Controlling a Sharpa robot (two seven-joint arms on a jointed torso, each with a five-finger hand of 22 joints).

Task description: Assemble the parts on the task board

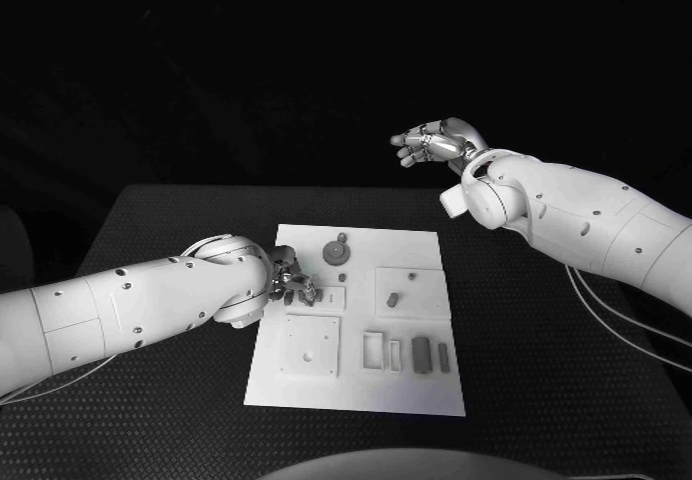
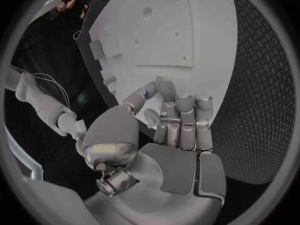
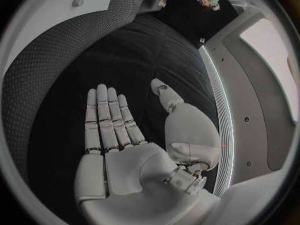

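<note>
— Left hand (image 1: 289,280) is low over the board's (image 1: 289,395) left edge, fingers curled in. The wrist camera shows the fingertips (image 2: 167,91) bent down close to the white surface, the thumb beside them, but whether they pinch a part I cannot tell; nothing is plainly visible between them.

— So which step are we in?

— Looks like a pick or a seating at that left edge, by my reading. Moving across: the round part (image 1: 336,250) lies near the board's far edge, a small part (image 1: 394,298) sits on the square plate right of centre, and two dark bars (image 1: 421,353) lie beside the slots near the front right.

— And the other arm?

— Right hand (image 1: 440,142) is up and well away, beyond the table's far side, part open, fingers loosely curled and close together, holding nothing.

— Next move?

— Probably a careful finger opening on the left; parts are small, so alignment with a slot matters more than force.
</note>
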